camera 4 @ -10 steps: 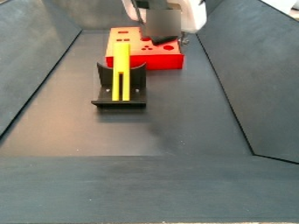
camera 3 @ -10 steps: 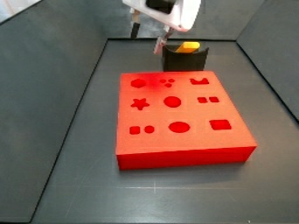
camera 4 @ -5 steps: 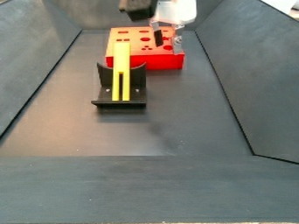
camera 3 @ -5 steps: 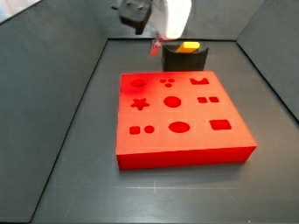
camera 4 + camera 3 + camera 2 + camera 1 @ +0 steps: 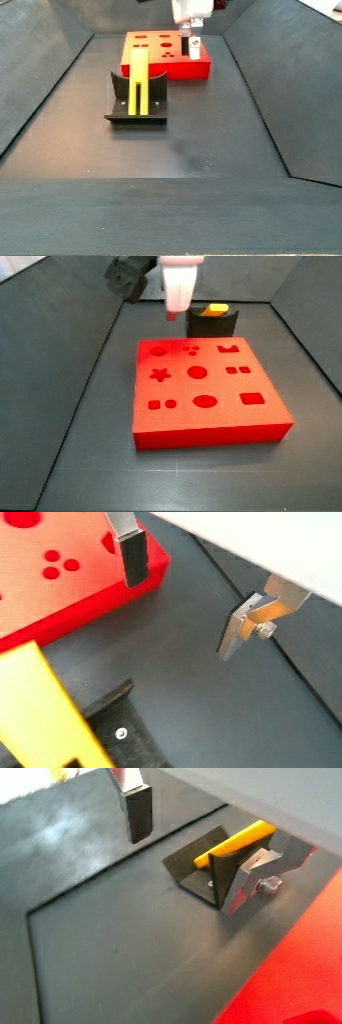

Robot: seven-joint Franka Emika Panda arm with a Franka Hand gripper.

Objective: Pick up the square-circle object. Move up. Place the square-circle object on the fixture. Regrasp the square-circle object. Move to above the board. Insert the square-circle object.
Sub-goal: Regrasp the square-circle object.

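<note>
The square-circle object [image 5: 138, 78], a long yellow peg with an orange end [image 5: 214, 308], lies across the top of the dark fixture [image 5: 135, 108]. It also shows in both wrist views [image 5: 235, 845] [image 5: 48, 717], resting on the fixture [image 5: 198, 866]. The red board [image 5: 207, 391] with shaped cutouts lies flat beside the fixture. My gripper [image 5: 171, 311] hangs open in the air beside the fixture, above the board's end [image 5: 191, 45]. Nothing is between its fingers [image 5: 138, 813] [image 5: 246, 624].
Dark sloping walls [image 5: 47, 90] enclose the dark floor [image 5: 187, 150] on both sides. The board fills much of the floor in a side view [image 5: 254, 426].
The gripper has turned about its vertical axis. The peg stays on the fixture, and the board has not moved.
</note>
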